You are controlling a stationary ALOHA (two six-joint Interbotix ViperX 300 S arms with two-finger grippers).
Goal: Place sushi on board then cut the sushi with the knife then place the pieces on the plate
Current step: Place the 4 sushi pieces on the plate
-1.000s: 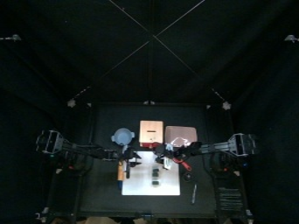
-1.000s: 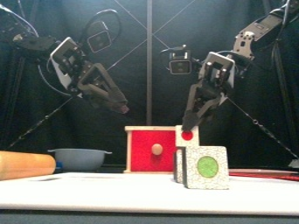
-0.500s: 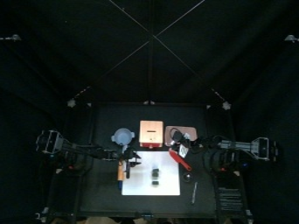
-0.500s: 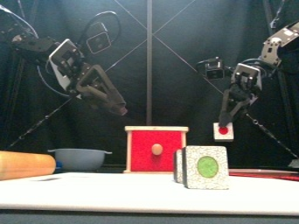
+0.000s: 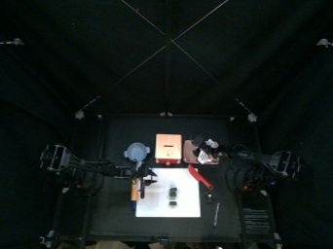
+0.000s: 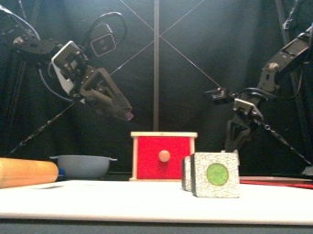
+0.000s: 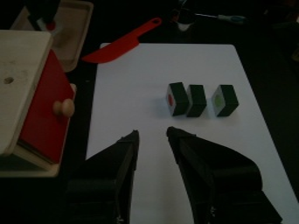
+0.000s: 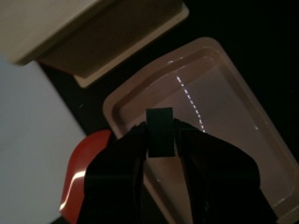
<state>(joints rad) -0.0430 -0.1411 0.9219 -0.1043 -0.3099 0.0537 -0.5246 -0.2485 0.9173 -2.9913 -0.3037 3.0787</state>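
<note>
now right end effector [image 8: 160, 133] grips sushi piece [image 8: 160, 118] over pink tray [image 8: 219, 87], left end effector [image 7: 153, 133] narrowly parted.

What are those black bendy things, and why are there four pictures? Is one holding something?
They are two robot arms with pinching grippers. One picture looks down from above, one looks level across the table, and two come from cameras on the wrists. On the table are a white board with three toy sushi pieces, a red toy knife, a wooden box, a blue-grey bowl and a pink tray. The right gripper pinches one dark sushi piece over the tray. The left gripper hangs open and empty above the board.
</note>
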